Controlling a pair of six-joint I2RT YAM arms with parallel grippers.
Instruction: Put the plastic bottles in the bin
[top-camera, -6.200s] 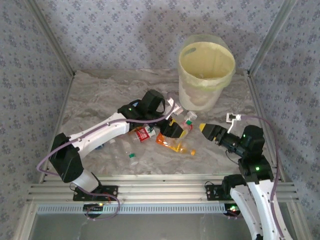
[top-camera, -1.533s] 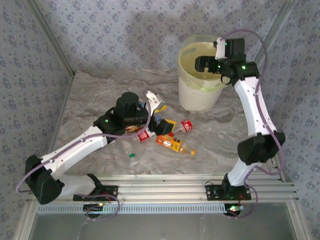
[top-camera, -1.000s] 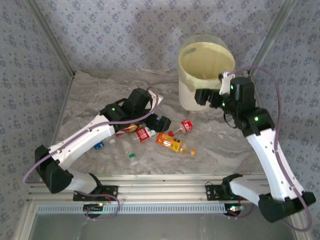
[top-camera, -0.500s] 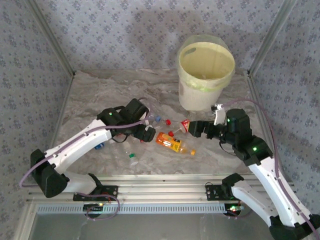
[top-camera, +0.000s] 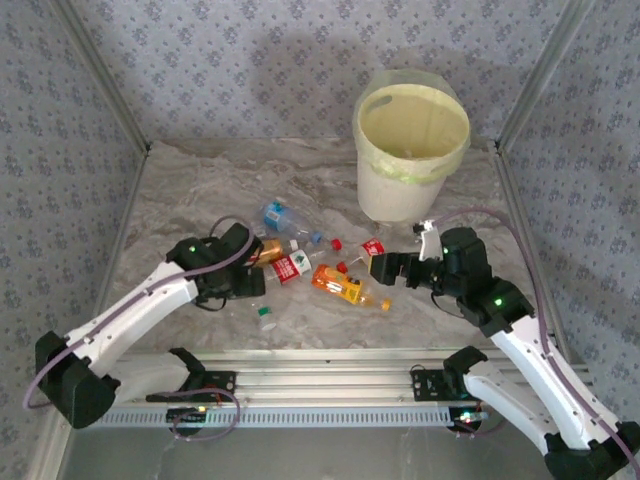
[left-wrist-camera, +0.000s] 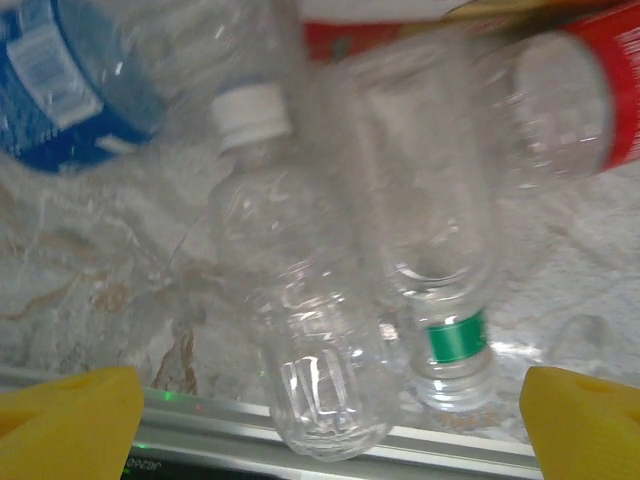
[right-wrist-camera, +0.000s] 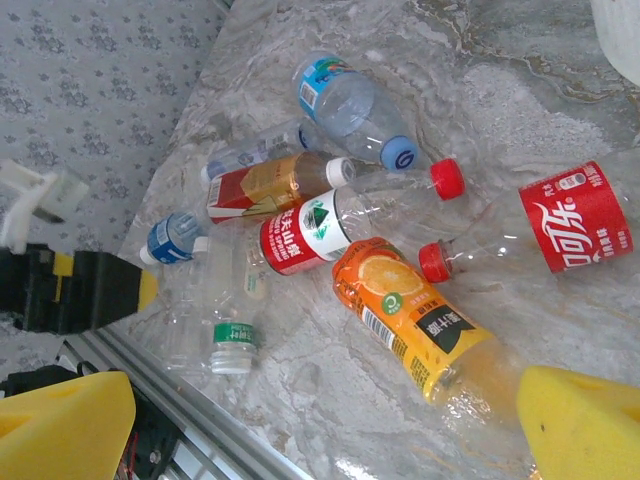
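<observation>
Several bottles (top-camera: 290, 268) lie in a loose heap on the counter (top-camera: 190, 190), in front of the bin (top-camera: 392, 195) and a little to its left, none touching it. They are small and clear, some dented, with red, orange or blue labels. The bin stands upright at the back right, cream-white, with a pale yellow-green bag folded over its rim.

The right wrist view sorts the heap. A blue-capped bottle (right-wrist-camera: 345, 100) lies farthest back, a cola bottle (right-wrist-camera: 575, 230) to the right and an orange bottle (right-wrist-camera: 420, 330) nearest, with a red-labelled, red-capped one between them. A green-capped bottle (right-wrist-camera: 228, 335) lies on the rail side. The left wrist view brings close what the top view barely gives: that bottle side by side with a white-capped bottle (left-wrist-camera: 300, 330), both without labels and almost see-through.

The left gripper (left-wrist-camera: 327, 425) is open, its yellow pads wide apart with the two clear bottles between them, touching neither. The right gripper (right-wrist-camera: 325, 415) is open too, pads spread and empty, well above the counter just beside the orange bottle and the cola bottle.

Bare counter lies to the left, behind the heap and to its right. The two clear bottles lie close to the rail (top-camera: 320, 365) at the near edge. The bin stands near the right wall (top-camera: 590, 150).
</observation>
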